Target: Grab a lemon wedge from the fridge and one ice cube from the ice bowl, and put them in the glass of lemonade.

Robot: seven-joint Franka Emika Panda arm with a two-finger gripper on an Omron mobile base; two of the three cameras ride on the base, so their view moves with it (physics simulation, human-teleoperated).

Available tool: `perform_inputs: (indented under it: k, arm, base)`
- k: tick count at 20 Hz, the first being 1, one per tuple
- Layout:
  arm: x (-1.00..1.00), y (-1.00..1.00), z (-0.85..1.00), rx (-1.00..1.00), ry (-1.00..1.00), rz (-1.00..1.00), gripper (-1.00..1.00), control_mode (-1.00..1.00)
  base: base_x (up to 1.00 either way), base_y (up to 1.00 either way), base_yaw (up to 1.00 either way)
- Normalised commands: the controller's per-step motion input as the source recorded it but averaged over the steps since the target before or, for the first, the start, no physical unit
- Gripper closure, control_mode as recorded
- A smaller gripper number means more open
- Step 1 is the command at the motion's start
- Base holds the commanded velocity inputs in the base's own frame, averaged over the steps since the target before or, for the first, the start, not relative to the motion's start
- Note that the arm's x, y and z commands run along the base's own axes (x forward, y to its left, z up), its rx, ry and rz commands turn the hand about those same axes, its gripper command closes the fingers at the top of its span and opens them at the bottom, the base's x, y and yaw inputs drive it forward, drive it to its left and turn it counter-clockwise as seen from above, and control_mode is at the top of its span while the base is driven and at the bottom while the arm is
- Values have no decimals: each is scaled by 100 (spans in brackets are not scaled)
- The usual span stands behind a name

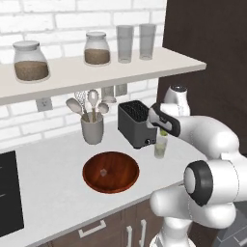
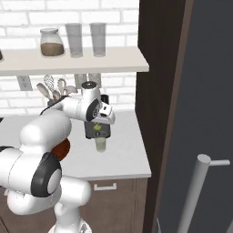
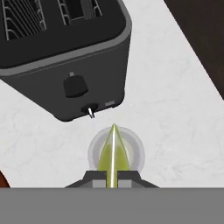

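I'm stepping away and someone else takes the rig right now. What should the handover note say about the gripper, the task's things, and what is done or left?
Gripper: shut on the lemon wedge, held directly above the glass of lemonade.
The glass stands on the counter in front of the black toaster.
Ice cube: lying in the ice bowl, left of the glass.
Done: wedge fetched and brought over the glass.
Left: drop the wedge in, then pick the ice cube and add it.
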Motion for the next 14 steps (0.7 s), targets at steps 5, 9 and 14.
perform_inputs:
  k: [5,9,14]
  arm:
    - [0,0,-31,0,0,0,100,-100]
    - [14,0,-2,0,0,0,100,-100]
    - [26,0,-1,0,1,0,100,-100]
  base:
    - [0,0,0]
    - [0,0,0]
    - [0,0,0]
